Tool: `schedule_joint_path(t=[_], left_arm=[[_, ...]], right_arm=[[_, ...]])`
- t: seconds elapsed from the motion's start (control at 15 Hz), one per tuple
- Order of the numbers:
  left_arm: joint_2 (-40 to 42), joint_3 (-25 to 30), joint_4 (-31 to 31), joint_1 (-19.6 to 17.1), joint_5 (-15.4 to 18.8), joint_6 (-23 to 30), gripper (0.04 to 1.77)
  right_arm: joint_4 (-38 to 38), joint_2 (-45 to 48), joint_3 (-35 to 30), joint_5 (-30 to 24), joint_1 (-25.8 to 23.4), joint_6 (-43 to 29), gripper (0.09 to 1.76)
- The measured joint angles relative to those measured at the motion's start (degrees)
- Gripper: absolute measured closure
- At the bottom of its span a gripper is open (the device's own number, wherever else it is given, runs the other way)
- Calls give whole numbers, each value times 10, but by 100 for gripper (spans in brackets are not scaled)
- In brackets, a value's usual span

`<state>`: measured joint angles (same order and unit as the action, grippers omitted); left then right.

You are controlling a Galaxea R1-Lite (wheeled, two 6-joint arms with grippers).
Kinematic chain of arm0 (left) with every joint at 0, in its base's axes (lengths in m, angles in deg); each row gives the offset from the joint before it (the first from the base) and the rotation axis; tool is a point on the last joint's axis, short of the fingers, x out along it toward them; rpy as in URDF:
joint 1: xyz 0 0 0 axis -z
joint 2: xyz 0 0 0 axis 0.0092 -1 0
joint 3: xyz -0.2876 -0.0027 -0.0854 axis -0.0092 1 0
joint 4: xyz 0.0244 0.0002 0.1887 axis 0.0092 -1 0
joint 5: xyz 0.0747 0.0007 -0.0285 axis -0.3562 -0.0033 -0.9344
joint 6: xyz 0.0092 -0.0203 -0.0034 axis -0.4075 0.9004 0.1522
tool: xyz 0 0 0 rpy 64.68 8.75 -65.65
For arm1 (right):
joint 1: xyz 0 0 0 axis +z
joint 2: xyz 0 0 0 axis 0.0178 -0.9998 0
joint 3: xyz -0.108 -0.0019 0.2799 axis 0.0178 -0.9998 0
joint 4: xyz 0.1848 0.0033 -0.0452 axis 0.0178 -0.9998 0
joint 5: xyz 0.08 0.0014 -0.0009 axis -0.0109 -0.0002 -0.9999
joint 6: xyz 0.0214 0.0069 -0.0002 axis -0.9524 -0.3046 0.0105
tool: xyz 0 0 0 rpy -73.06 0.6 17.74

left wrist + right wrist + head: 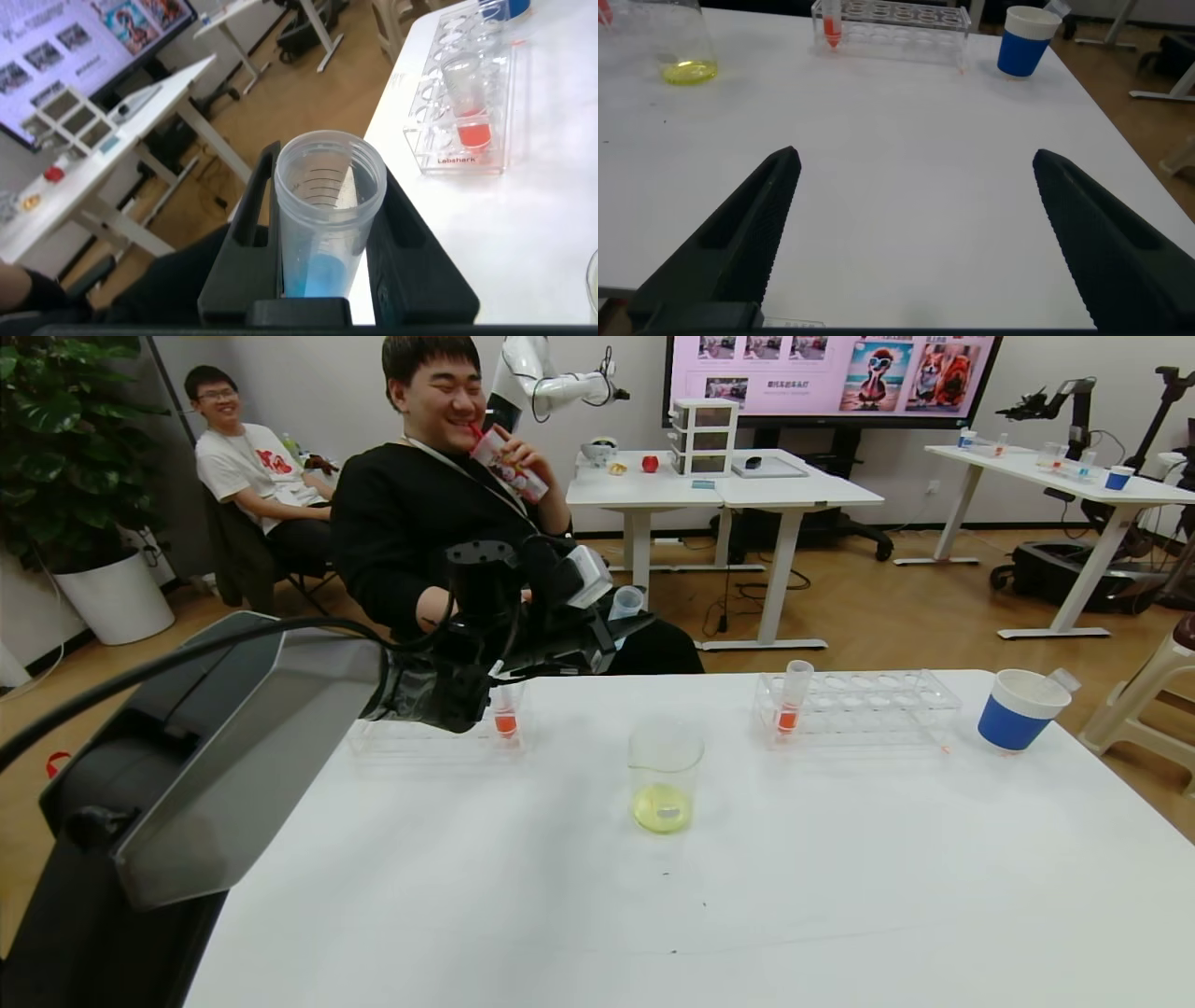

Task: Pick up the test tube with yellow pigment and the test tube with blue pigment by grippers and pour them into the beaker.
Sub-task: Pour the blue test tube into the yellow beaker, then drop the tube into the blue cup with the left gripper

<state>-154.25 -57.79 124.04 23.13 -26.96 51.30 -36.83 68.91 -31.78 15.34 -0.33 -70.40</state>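
Note:
My left gripper is shut on the test tube with blue pigment, held tilted in the air above the table's far edge, left of and behind the beaker. In the left wrist view the tube sits between the black fingers, with blue liquid at its bottom. The beaker stands mid-table with yellow-green liquid in it; it also shows in the right wrist view. No tube with yellow liquid is in view. My right gripper is open and empty over the bare near table.
A clear rack at the left holds an orange-red tube. A second rack at the right holds another orange-red tube. A blue-and-white paper cup with an empty clear tube stands far right. A person sits behind the table.

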Motion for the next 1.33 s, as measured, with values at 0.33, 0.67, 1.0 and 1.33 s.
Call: schedule_joint_path(t=[0.33, 0.67, 1.0, 1.33], left_arm=[[-34, 4, 126, 5, 61, -48, 130], [-42, 52, 160, 19, 102, -138, 130], [-43, 92, 191, 30, 130, -229, 130], [-40, 93, 195, 29, 156, -303, 130]], right_arm=[[0, 0, 0, 0, 0, 0, 11], [0, 0, 0, 0, 0, 0, 11], [0, 0, 0, 0, 0, 0, 11], [0, 0, 0, 0, 0, 0, 11]])
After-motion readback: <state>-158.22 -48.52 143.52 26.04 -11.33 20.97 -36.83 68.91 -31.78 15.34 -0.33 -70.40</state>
